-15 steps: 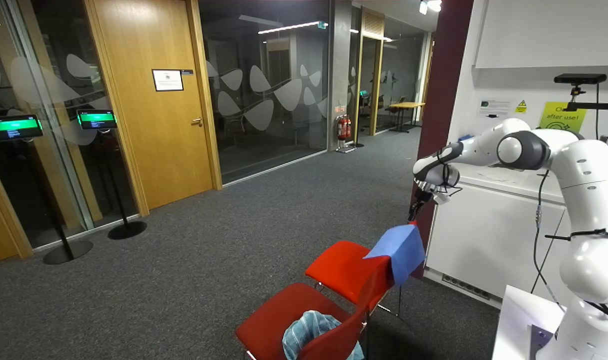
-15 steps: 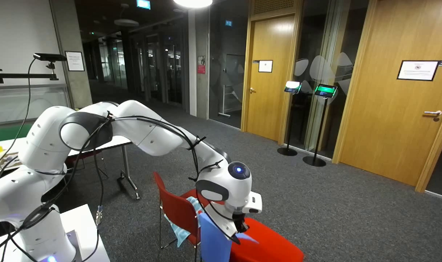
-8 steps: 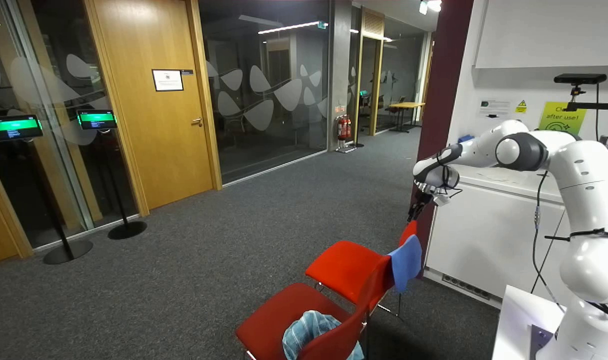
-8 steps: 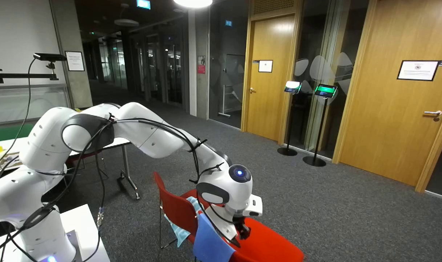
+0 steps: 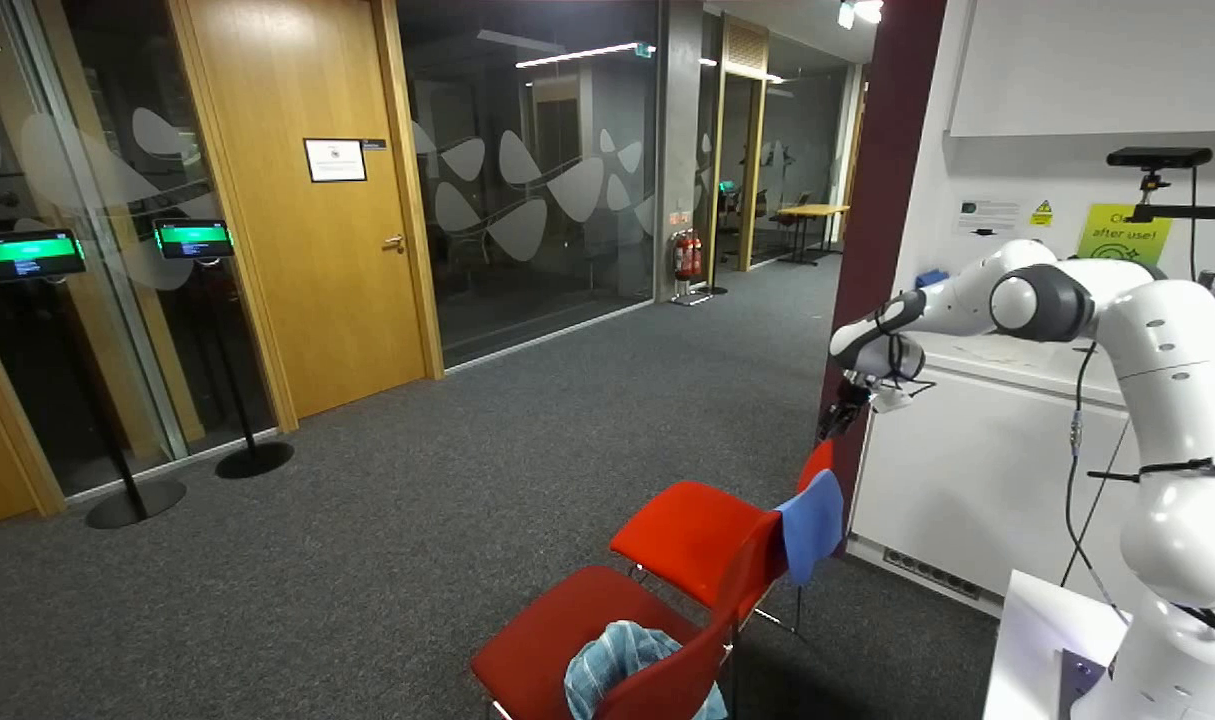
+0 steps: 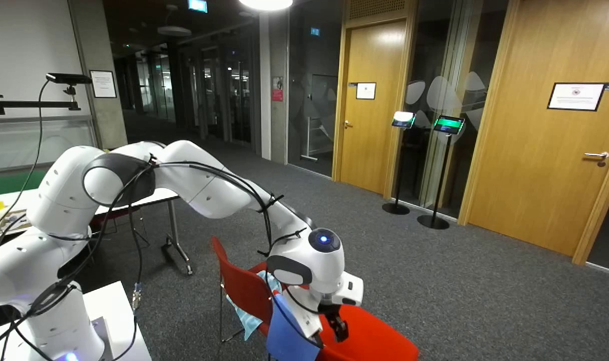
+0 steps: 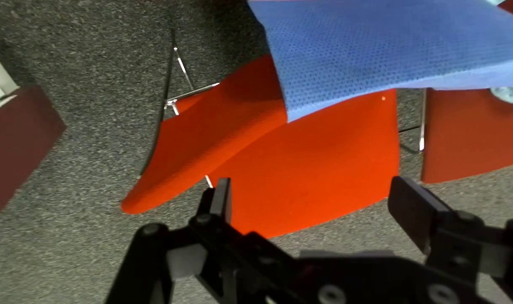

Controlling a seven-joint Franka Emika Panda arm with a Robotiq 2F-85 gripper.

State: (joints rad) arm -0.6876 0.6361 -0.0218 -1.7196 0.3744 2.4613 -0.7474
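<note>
A blue cloth (image 5: 812,525) hangs over the backrest of the bright red chair (image 5: 682,535). In the wrist view the blue cloth (image 7: 366,50) spreads across the top, with one corner lying over the chair's red backrest (image 7: 222,122). My gripper (image 7: 310,180) stands open above the red seat, its fingers wide apart and nothing between them. Seen in an exterior view, the gripper (image 5: 833,428) is above the chair's backrest, apart from the cloth. From another angle the gripper (image 6: 330,337) appears beside the blue cloth (image 6: 290,333), over the seat side.
A darker red chair (image 5: 577,610) stands beside it, with a light blue checked cloth (image 5: 617,660) on it. White cabinets (image 5: 967,470) and a maroon pillar (image 5: 882,180) are close to the arm. Two screen stands (image 6: 437,200) are farther off.
A second ago the cloth was raised up to the gripper; it has dropped and now drapes over the backrest. The jaws have spread, and the gripper has shifted slightly off the cloth.
</note>
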